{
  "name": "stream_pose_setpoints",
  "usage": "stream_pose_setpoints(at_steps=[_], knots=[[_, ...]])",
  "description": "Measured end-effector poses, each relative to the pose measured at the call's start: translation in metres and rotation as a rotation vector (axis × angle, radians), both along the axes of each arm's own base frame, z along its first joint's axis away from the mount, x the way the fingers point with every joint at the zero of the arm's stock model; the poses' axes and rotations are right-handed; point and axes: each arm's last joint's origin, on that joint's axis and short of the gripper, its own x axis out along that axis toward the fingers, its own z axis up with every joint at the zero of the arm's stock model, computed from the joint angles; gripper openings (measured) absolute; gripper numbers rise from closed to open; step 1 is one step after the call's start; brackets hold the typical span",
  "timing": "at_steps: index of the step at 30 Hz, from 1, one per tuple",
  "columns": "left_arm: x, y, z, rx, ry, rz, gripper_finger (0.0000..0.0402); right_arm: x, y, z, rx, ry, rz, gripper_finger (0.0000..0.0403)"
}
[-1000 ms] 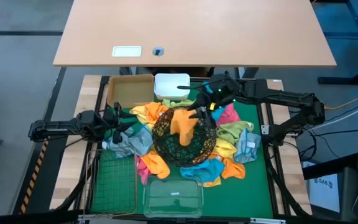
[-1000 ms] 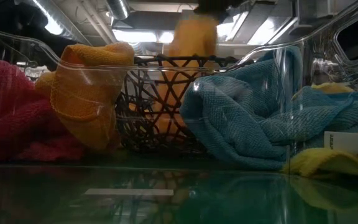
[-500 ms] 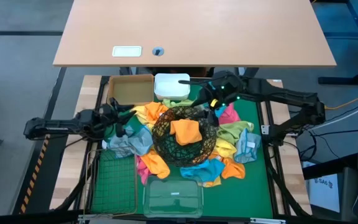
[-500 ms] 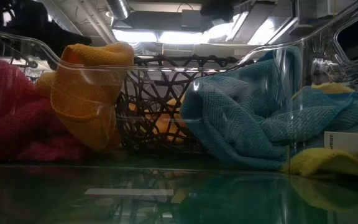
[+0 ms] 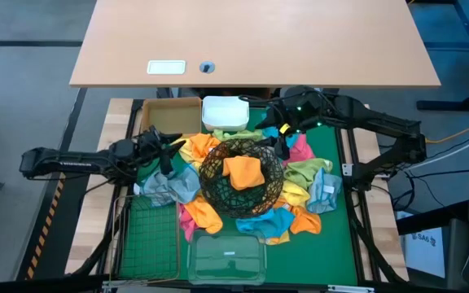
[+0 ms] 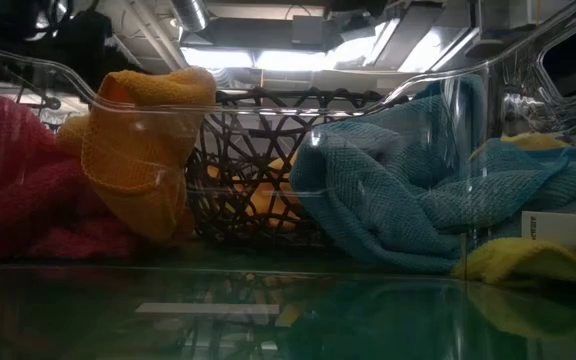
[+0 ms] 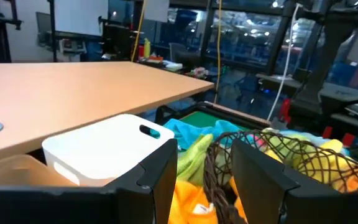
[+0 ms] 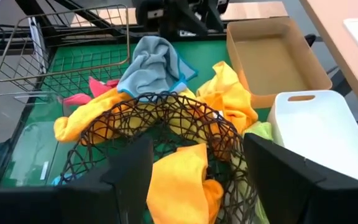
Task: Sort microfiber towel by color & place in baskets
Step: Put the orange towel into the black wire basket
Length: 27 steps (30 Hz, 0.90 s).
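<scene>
While the green surface [image 5: 332, 150] carries a heap of towels [image 5: 295, 175] around the black bowl [image 5: 241, 198], 1 orange towel [image 5: 243, 172] lies inside it. Soft, light cloth: pinch a raised fold. The right gripper [image 5: 279, 138] hangs beside the bowl, fingers wide, empty. The left gripper [image 5: 168, 152] hovers nearby, fingers parted, holding nothing.

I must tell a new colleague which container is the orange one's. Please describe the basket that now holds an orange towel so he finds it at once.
Look at the green mat on the table, ringed by a heap of coloured towels. At the heap's centre sits the round black wire bowl with one orange towel inside. It is the only round container; the others are square or boxy.
</scene>
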Motion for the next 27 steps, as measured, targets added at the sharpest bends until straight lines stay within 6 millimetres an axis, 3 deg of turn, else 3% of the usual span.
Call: stream_pose_setpoints(at_steps=[6,12,19,27], knots=[[0.018,0.009,0.023,-0.014,0.082,0.001,0.0145,-0.004,0.001,-0.002,0.006,0.04,-0.001,0.0248],[0.041,0.028,0.025,-0.111,0.28,0.018,0.0145,-0.014,0.001,-0.005,-0.013,0.117,-0.02,0.0248],[0.067,0.063,0.015,-0.253,0.499,0.066,0.0145,-0.019,0.001,-0.008,-0.058,0.172,-0.021,0.0248],[0.089,0.093,-0.006,-0.311,0.637,-0.015,0.0145,-0.019,0.001,-0.008,-0.058,0.173,-0.02,0.0248]])
